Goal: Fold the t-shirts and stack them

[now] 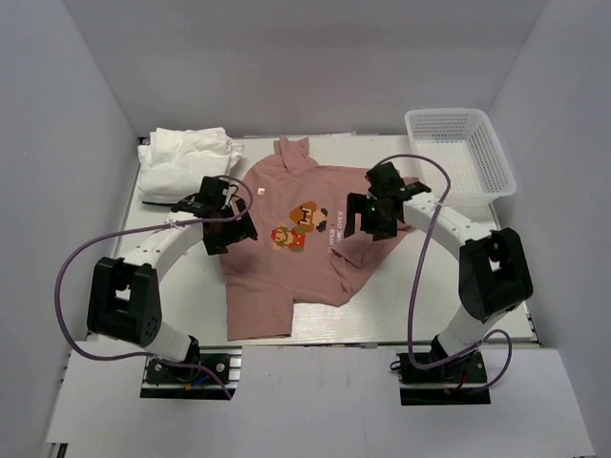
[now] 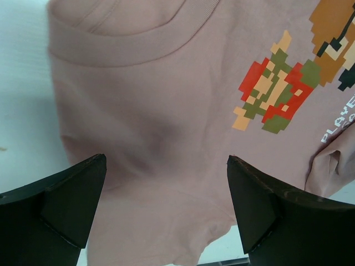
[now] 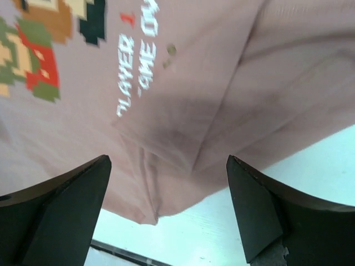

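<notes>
The dusty-pink t-shirt [image 1: 286, 258] lies spread on the table, print up, its right side folded inward. My left gripper [image 1: 232, 227] hovers open and empty over the shirt's left shoulder edge; its wrist view shows the collar [image 2: 133, 47] and the pixel character print [image 2: 274, 88]. My right gripper [image 1: 368, 219] hovers open and empty over the shirt's folded right edge [image 3: 183, 138], with bare table below it. White folded t-shirts [image 1: 186, 162] are piled at the back left.
A white plastic mesh basket [image 1: 460, 153] stands at the back right. White walls close in the table on the left, right and back. Bare table [image 1: 401, 305] shows to the right of the shirt.
</notes>
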`<state>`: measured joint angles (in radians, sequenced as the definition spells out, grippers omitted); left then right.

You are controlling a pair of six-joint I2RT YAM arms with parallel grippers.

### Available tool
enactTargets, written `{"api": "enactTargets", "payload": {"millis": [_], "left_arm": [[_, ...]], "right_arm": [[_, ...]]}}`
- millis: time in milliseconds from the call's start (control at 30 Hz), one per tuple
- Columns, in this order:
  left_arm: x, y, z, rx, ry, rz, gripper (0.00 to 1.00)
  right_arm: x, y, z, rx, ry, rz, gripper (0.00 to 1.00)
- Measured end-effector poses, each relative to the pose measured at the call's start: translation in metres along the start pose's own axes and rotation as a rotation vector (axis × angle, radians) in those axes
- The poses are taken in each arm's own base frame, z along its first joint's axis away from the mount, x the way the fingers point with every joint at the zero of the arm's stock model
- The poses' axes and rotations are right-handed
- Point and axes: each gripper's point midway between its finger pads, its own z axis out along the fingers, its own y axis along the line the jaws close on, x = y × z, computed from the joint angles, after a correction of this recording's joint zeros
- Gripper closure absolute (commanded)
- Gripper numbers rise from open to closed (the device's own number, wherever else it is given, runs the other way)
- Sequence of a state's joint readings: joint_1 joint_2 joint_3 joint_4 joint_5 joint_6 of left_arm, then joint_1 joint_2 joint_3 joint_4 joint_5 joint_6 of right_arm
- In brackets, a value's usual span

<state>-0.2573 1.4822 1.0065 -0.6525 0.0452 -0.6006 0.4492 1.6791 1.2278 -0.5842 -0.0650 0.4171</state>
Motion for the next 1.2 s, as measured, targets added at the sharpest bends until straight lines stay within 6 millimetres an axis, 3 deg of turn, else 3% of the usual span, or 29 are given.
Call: {"api": "enactTargets", "payload": {"millis": [133,267,600,700,833,867,967,1100,1200], "left_arm": [[0.002,-0.003,0.017,0.012,0.03,0.011,0.0],[0.007,-0.001,0.029,0.008,0.062,0.016,0.0],[0.019,0.006,0.037,-0.001,0.08,0.02,0.0],[0.021,0.008,0.038,-0.004,0.085,0.02,0.0],[0.019,0.007,0.04,0.003,0.076,0.021,0.0],[0.018,0.006,0.04,0.004,0.074,0.021,0.0],[0.019,0.007,0.044,0.002,0.078,0.02,0.0],[0.021,0.009,0.05,-0.006,0.091,0.019,0.0],[0.021,0.009,0.05,-0.006,0.09,0.019,0.0]], "right_arm": [[0.02,-0.003,0.013,-0.029,0.051,0.007,0.13],[0.023,0.0,0.026,-0.057,0.072,0.005,0.18],[0.046,-0.005,0.041,-0.072,0.136,0.019,0.27],[0.052,-0.005,0.042,-0.081,0.153,0.018,0.37],[0.051,0.0,0.043,-0.115,0.152,0.008,0.7],[0.051,0.002,0.044,-0.122,0.151,0.007,0.85],[0.051,0.002,0.045,-0.125,0.152,0.009,1.0],[0.052,0.0,0.043,-0.113,0.16,0.017,1.0],[0.059,-0.012,0.03,-0.05,0.178,0.025,1.0]]}}
